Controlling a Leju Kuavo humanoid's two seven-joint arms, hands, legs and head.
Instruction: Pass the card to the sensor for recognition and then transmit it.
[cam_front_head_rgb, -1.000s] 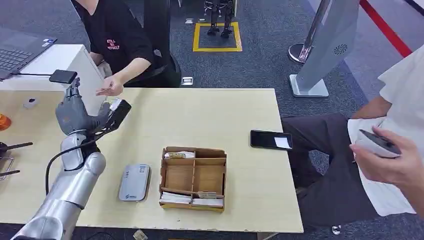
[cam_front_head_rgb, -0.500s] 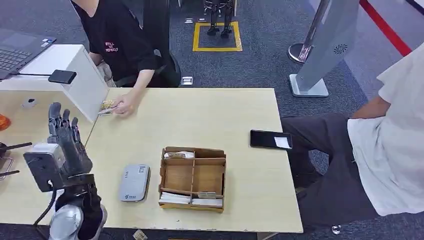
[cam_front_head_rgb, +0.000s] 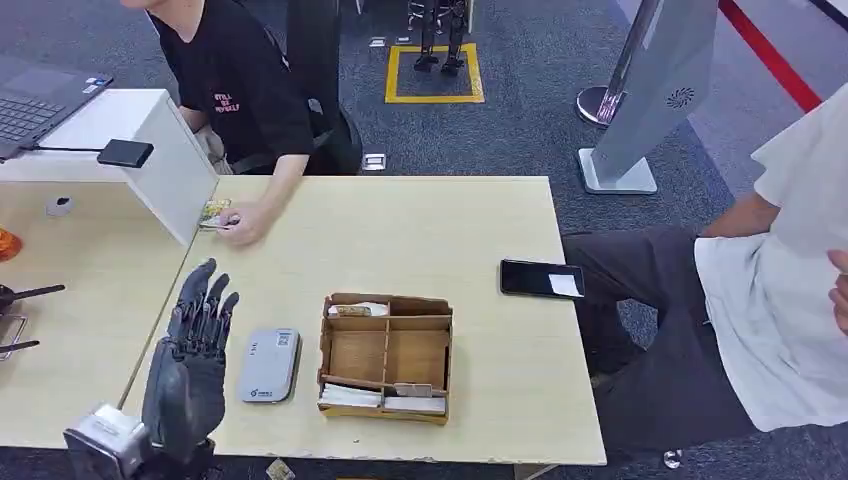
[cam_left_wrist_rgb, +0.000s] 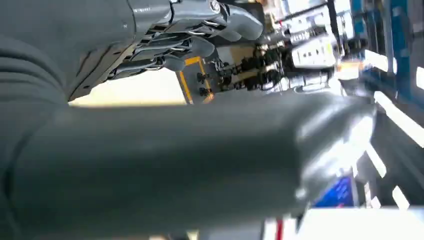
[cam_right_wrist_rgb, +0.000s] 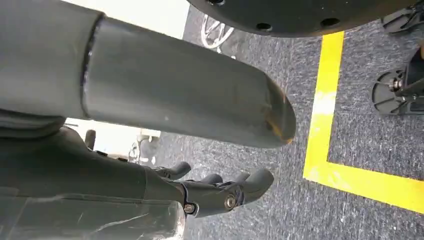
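Head view: your left hand (cam_front_head_rgb: 195, 365) stands low at the near edge of the table (cam_front_head_rgb: 400, 225), fingers straight and a little apart, palm toward the camera, holding nothing. It is just beside the grey sensor (cam_front_head_rgb: 269, 365), which lies flat on the table with nothing on it. The left wrist view agrees: fingers extended, nothing between them and the thumb.

Right hand (cam_right_wrist_rgb: 220, 192): hangs over dark carpet with a yellow floor line (cam_right_wrist_rgb: 325, 110) near it. Its fingers curl loosely and hold nothing, though the thumb hides part of the palm.

Card (cam_front_head_rgb: 213, 213): at the far left part of the table, against the foot of the white partition (cam_front_head_rgb: 172, 170), pressed under the hand of the person in black (cam_front_head_rgb: 245, 85). Well apart from your hand and from the sensor.

Next to the sensor sits the wooden organiser box (cam_front_head_rgb: 386, 355), with papers or cards in its near and far compartments; its middle compartment looks bare. A dark phone (cam_front_head_rgb: 542, 279) lies near the table's right edge, and a second person in white (cam_front_head_rgb: 775, 280) sits beyond it.

Progress, as a judgement: with the card in the person's keeping and both your hands free, the transmit step looks complete. Whether the sensor read the card cannot be told from here. What remains appears to be settling the left arm, or taking another card from the box if more are wanted.
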